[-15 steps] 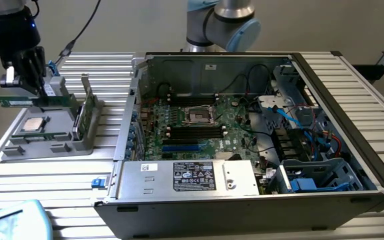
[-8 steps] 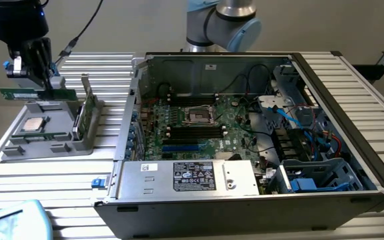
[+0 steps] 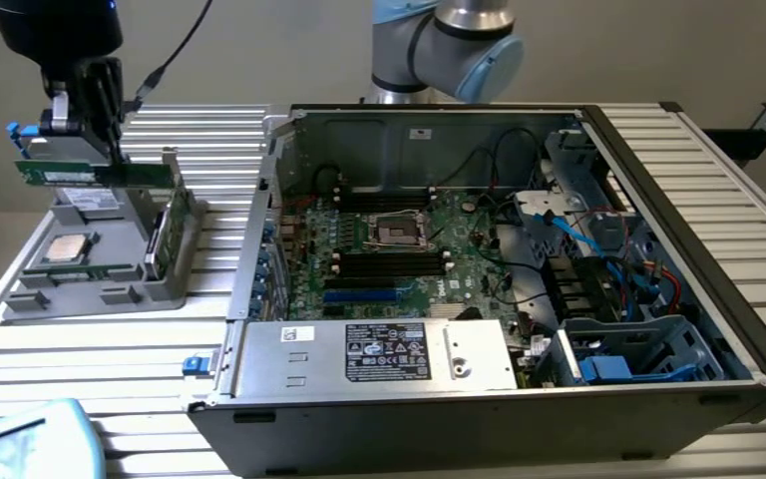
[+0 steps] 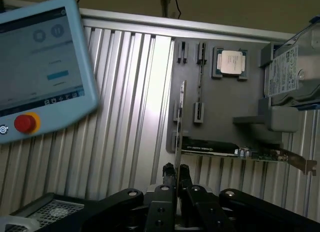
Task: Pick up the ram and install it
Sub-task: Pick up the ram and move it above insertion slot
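Jaws: they are clenching on the ram (image 3: 97, 174), gripping the green stick somewhere near its middle by its two flat faces.
Ram, place: it is hanging from the jaws just above the grey tray (image 3: 37, 299), over the desk (image 3: 91, 359) edge at the exterior view's left. I cannot tell whether it is fully clear of its holder.
Ram, pose: the board is standing on edge with its long axis lying level, running between the exterior view's left and right. In the wrist view it is showing edge-on, as a thin line (image 4: 180, 117) reaching out from between the jaws.
Slots: the long black slots (image 3: 386, 262) are sitting on the board inside the open case (image 3: 490, 429), which is taking up the middle of the desk.
Key relation: the slots are lying toward the exterior view's right of the held ram and lower down, well apart from it, with the case wall standing between. Their long axes look roughly parallel to the stick's, so I judge little turning is called for.
Tray contents: the silver CPU (image 3: 67, 249) is lying flat below the ram, and a card (image 4: 225, 149) is standing on edge beside it.
Pendant: a blue-framed pendant (image 4: 40, 62) is resting at the desk corner near the tray.
Progress: the pick looks done to me and the install is not yet done.
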`<move>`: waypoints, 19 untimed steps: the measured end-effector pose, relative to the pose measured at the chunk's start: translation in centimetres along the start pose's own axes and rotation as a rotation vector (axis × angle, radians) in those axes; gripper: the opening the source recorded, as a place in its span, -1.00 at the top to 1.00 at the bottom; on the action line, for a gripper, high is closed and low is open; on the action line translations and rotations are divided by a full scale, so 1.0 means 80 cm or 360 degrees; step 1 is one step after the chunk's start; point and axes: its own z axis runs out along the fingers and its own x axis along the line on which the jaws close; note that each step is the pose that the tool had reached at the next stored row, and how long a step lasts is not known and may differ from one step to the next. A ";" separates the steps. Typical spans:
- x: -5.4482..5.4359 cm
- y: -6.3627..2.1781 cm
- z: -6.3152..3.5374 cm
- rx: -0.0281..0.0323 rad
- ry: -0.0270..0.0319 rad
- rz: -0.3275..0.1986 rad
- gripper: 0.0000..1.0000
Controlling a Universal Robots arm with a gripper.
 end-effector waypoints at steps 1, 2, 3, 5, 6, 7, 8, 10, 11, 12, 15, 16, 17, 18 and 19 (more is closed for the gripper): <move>0.001 -0.003 -0.002 0.00001 -0.00004 -0.0002 0.73; 0.001 -0.006 -0.004 0.00005 -0.00010 -0.0004 0.73; 0.002 -0.009 -0.006 0.00005 -0.00012 -0.0006 0.73; 0.002 -0.014 -0.007 0.00007 -0.00020 -0.0010 0.73; 0.003 -0.016 -0.008 0.00008 -0.00020 -0.0012 0.73; 0.003 -0.019 -0.008 0.00010 -0.00019 -0.0014 0.73; 0.003 -0.021 -0.008 0.00013 -0.00016 -0.0015 0.73; 0.004 -0.024 -0.009 0.00031 -0.00010 -0.0019 0.73; 0.004 -0.026 -0.009 0.00045 -0.00005 -0.0022 0.73; 0.004 -0.028 -0.009 0.00065 0.00001 -0.0024 0.73; 0.005 -0.033 -0.010 0.00158 0.00020 -0.0028 0.73; 0.005 -0.035 -0.010 0.00199 0.00027 -0.0029 0.73; 0.005 -0.037 -0.010 0.00239 0.00033 -0.0030 0.73; 0.006 -0.039 -0.011 0.00282 0.00040 -0.0030 0.73; 0.006 -0.041 -0.011 0.00325 0.00048 -0.0031 0.73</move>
